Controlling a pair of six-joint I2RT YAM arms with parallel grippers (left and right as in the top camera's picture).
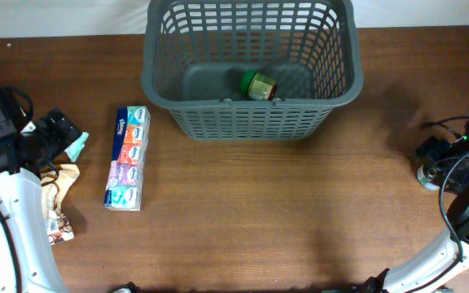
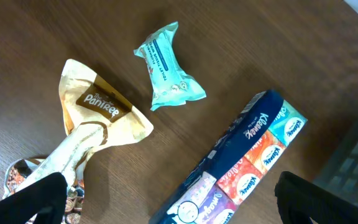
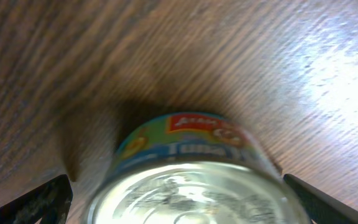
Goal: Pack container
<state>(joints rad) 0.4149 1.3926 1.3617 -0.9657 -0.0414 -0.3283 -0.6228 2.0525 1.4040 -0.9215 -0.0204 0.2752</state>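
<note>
The container (image 1: 251, 122) is a dark grey slotted basket at the back centre. A small green and gold can (image 1: 259, 85) lies on its floor. My left gripper (image 1: 55, 130) is at the far left, open and empty. In the left wrist view its fingers (image 2: 176, 202) hang apart above a multicoloured tissue pack (image 2: 241, 168), which also shows in the overhead view (image 1: 128, 157). My right gripper (image 1: 434, 163) is at the far right, low over a tuna can (image 3: 197, 180). Its fingers (image 3: 179, 202) are open on either side of the can.
A teal wipes packet (image 2: 168, 65) and a cream snack bag (image 2: 95, 118) lie on the table left of the tissue pack. A corner of the basket (image 2: 353, 168) shows at the right edge of the left wrist view. The tabletop is brown wood.
</note>
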